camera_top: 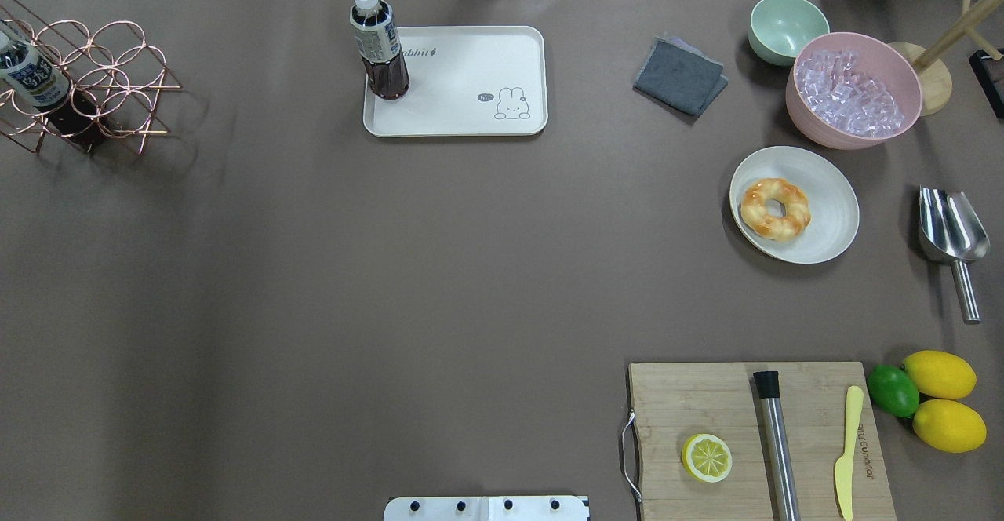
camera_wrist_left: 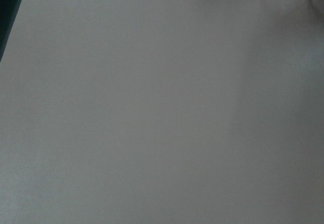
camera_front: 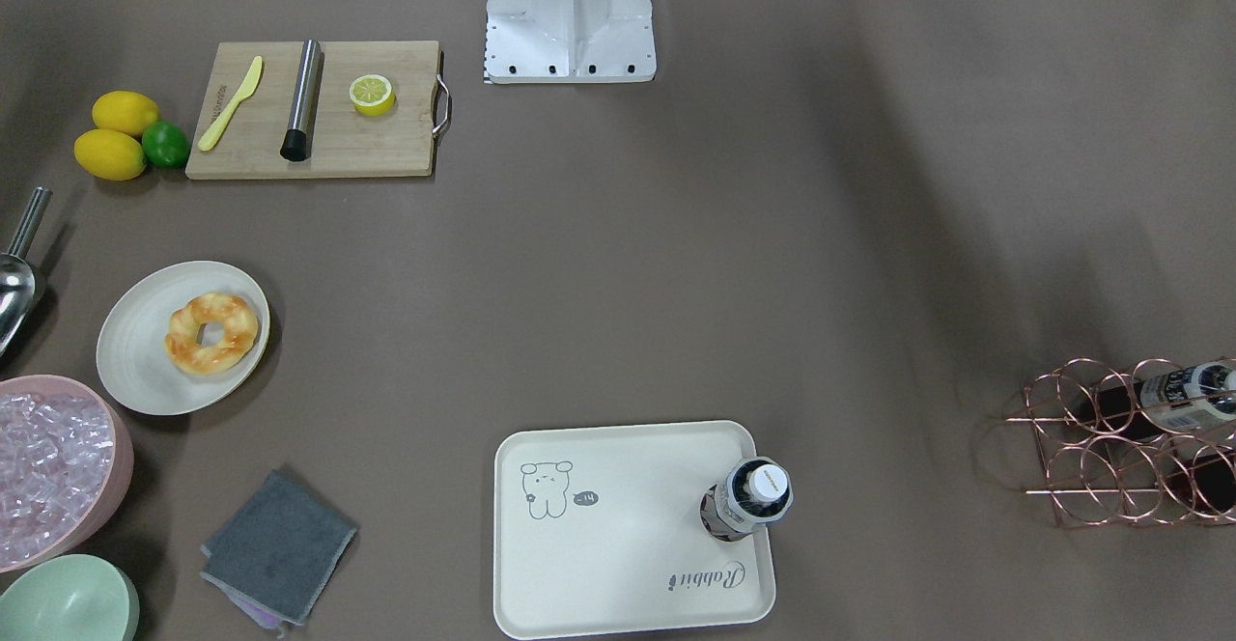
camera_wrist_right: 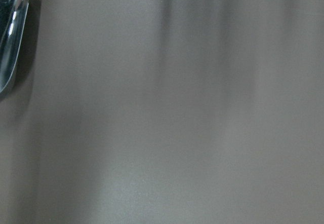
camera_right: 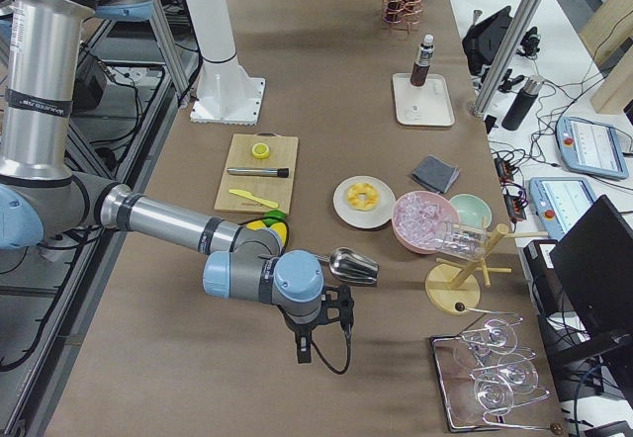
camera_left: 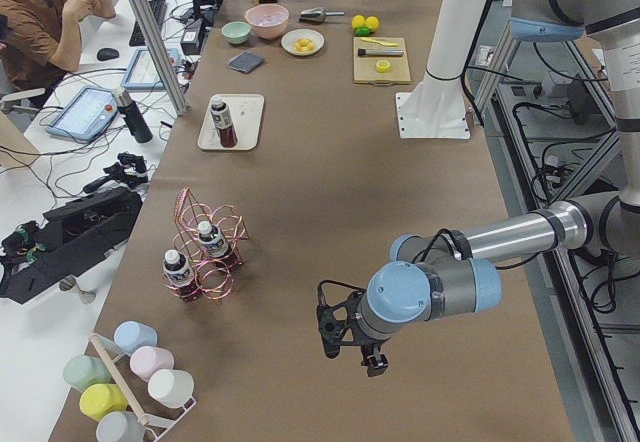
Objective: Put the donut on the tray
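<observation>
The golden-orange donut (camera_top: 775, 208) lies on a round off-white plate (camera_top: 830, 215) at the right of the overhead view; it also shows in the front-facing view (camera_front: 211, 333). The cream-white tray (camera_top: 471, 74) with the rabbit drawing sits at the far middle of the table, with a dark drink bottle (camera_top: 380, 44) standing on its left corner. The tray also shows in the front-facing view (camera_front: 618, 535). My left gripper (camera_left: 347, 336) shows in the exterior left view and a bit in the front-facing view, my right gripper (camera_right: 318, 330) only in the exterior right view. I cannot tell whether either is open or shut. Both are far from the donut.
A pink bowl of ice (camera_top: 855, 97), a green bowl (camera_top: 787, 27), a grey cloth (camera_top: 678, 75) and a metal scoop (camera_top: 951, 231) surround the plate. A wooden cutting board (camera_top: 706, 395) holds a half lemon, a steel rod and a yellow knife. A copper bottle rack (camera_top: 78, 81) stands far left.
</observation>
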